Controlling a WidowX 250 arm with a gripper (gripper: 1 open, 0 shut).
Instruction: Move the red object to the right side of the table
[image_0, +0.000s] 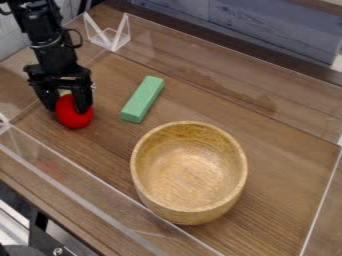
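Note:
The red object (74, 116) is a small glossy red toy fruit lying on the table (267, 110) at the left. My gripper (64, 102) points straight down right over it, open, with one black finger on each side of the fruit's upper part. The fingers hide the top of the fruit, so I cannot tell whether they touch it.
A green rectangular block (143, 98) lies just right of the fruit. A large wooden bowl (189, 170) stands in the front middle. Low clear acrylic walls (80, 185) border the table, with a clear angled piece (110, 34) at the back left.

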